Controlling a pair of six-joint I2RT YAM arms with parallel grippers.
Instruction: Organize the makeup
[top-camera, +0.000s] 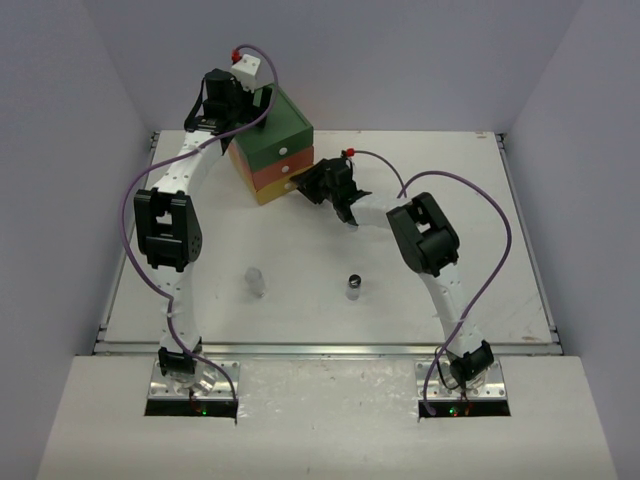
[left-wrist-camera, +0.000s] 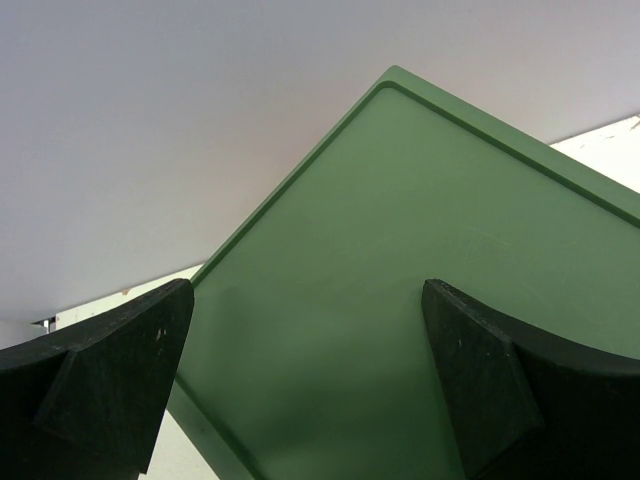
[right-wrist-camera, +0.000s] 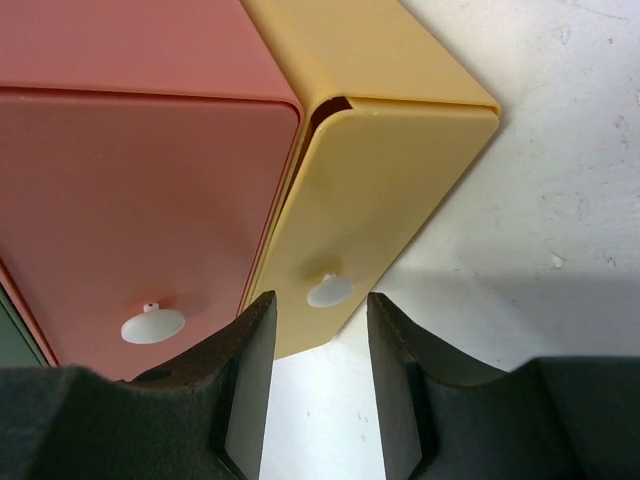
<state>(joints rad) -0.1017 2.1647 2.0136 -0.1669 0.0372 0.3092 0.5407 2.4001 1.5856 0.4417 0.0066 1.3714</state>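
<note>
Right tool (right-wrist-camera: 318, 315), jaws parted, lines up on the knob (right-wrist-camera: 329, 290) of the yellow drawer (right-wrist-camera: 390, 190). Left tool (left-wrist-camera: 305, 330) hangs open over the chest (left-wrist-camera: 400, 280). Clear jar (top-camera: 257, 282) and black-capped jar (top-camera: 353, 285) stand upright on the bench (top-camera: 480, 220), well apart, long axes vertical. Probably light, rigid and slippery: grip across the body.

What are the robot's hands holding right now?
Nothing. The left gripper hangs open over the green chest top; the right gripper is open at the white knob of the yellow drawer, not gripping it.
</note>
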